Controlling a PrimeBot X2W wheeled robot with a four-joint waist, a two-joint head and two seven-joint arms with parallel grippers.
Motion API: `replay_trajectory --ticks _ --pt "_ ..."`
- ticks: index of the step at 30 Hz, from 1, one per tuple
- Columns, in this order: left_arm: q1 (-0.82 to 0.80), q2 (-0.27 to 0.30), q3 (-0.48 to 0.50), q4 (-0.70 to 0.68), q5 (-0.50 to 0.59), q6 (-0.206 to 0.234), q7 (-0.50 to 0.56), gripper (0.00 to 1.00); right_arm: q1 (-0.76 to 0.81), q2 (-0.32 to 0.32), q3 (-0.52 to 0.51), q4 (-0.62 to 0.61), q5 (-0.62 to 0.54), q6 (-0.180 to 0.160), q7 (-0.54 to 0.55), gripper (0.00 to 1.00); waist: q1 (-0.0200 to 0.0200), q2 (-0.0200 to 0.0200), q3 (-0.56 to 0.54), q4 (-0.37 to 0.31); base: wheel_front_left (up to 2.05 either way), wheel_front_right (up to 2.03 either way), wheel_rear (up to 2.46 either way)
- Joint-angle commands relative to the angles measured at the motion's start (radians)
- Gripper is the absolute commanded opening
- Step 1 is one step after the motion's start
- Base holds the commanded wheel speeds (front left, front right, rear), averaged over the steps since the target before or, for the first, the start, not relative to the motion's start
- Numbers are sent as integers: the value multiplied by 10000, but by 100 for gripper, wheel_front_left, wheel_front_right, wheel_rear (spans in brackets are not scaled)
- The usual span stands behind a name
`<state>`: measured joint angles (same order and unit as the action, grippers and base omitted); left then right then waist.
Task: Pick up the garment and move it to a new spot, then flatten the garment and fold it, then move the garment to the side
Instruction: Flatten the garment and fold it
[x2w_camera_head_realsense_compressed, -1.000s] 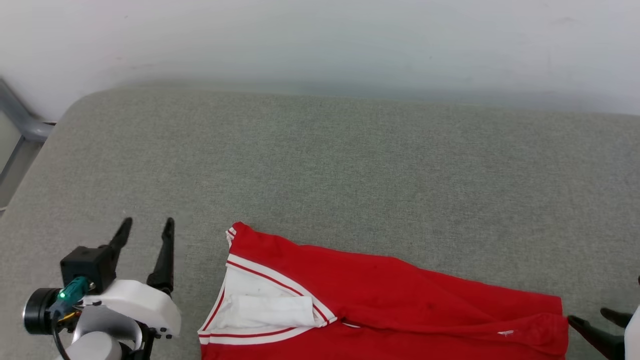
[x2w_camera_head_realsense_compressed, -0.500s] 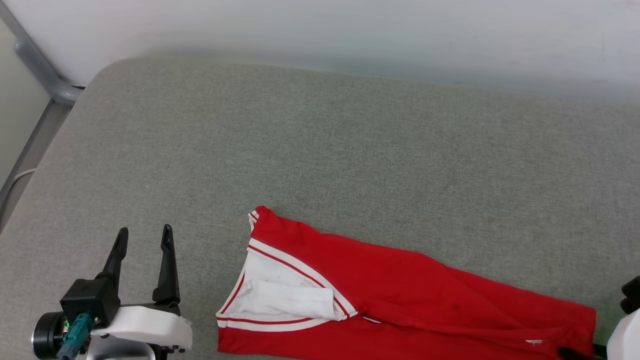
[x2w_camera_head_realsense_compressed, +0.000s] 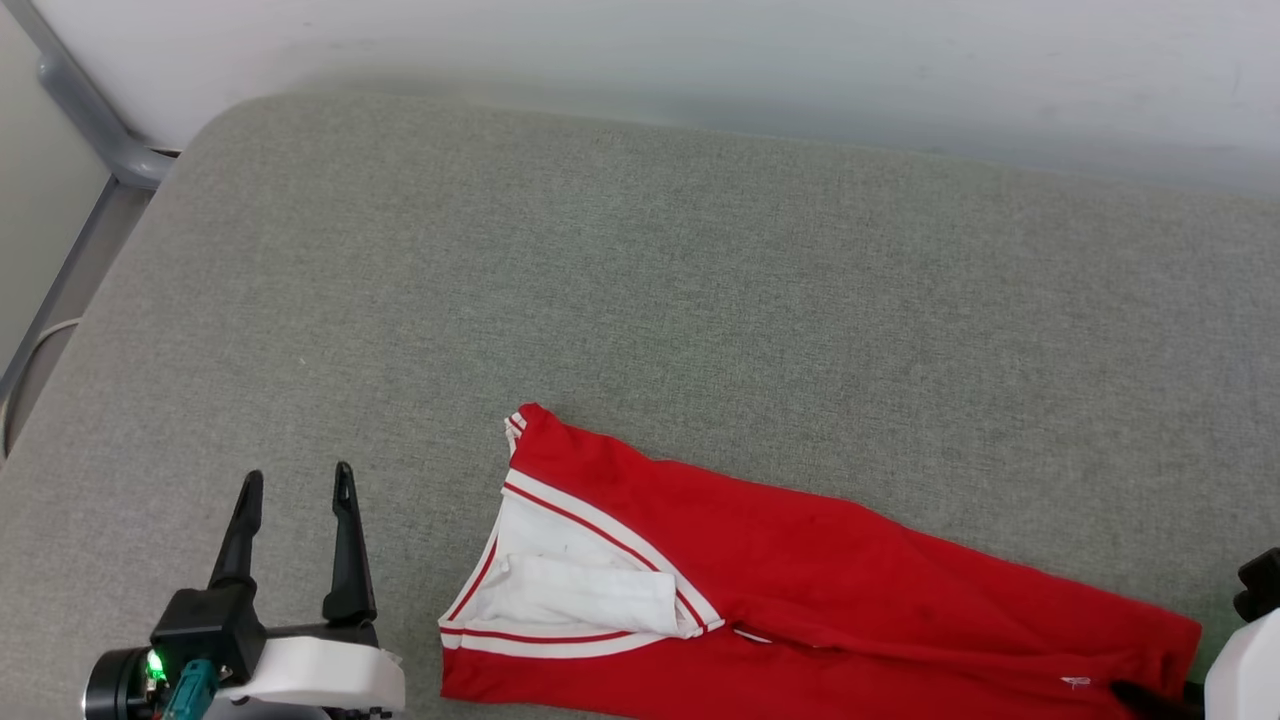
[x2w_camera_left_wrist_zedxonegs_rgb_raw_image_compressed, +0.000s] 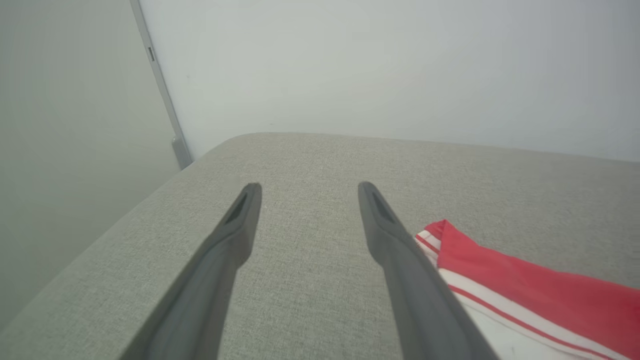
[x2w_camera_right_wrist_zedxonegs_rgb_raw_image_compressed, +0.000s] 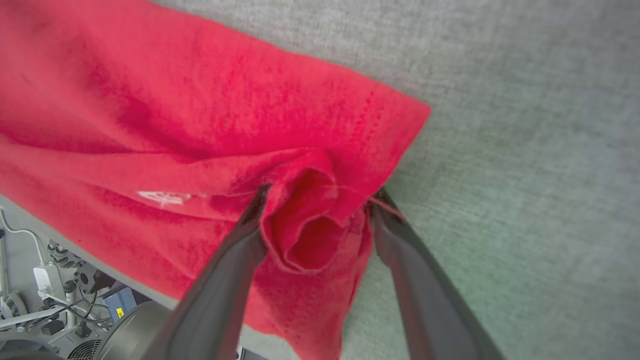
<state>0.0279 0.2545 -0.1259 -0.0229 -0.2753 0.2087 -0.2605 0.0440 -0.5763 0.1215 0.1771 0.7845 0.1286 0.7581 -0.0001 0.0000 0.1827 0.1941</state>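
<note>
One grey padded surface (x2w_camera_head_realsense_compressed: 700, 300), bearing the garment (x2w_camera_head_realsense_compressed: 850, 580), meets a pale wall (x2w_camera_head_realsense_compressed: 700, 60).

- Left gripper (x2w_camera_head_realsense_compressed: 297, 473) sits down at seven o'clock, fingers spread wide and pointing up, grey cushion (x2w_camera_head_realsense_compressed: 640, 300) showing between them.
- The garment (x2w_camera_head_realsense_compressed: 800, 590) lies at five o'clock, a long red band. Its white, stripe-trimmed end is turned toward the left gripper and apart from it.
- Right gripper (x2w_camera_head_realsense_compressed: 1150, 694) at four o'clock, mostly cut off; one dark fingertip seems to touch the garment's far corner.
- White wall (x2w_camera_head_realsense_compressed: 700, 60) at twelve, grey metal tube (x2w_camera_head_realsense_compressed: 90, 120) at ten.
</note>
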Motion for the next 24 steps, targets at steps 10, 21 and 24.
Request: replay_trajectory --ticks 10,21,24 --pt "514 -827 929 -124 1282 -762 -57 100 -277 -147 186 570 436 7 -803 0 1 0 -248 -244 0 0 0" --pt "814 -1266 1509 -281 1932 -1036 -58 100 43 -1388 -1168 1065 384 10 -1153 0 1 0 -526 -486 0 0 0" --pt "896 -1327 1548 -260 2068 -1107 -58 100 114 -1621 -1585 1485 170 10 -1160 0 1 0 -591 -524 0 0 0"
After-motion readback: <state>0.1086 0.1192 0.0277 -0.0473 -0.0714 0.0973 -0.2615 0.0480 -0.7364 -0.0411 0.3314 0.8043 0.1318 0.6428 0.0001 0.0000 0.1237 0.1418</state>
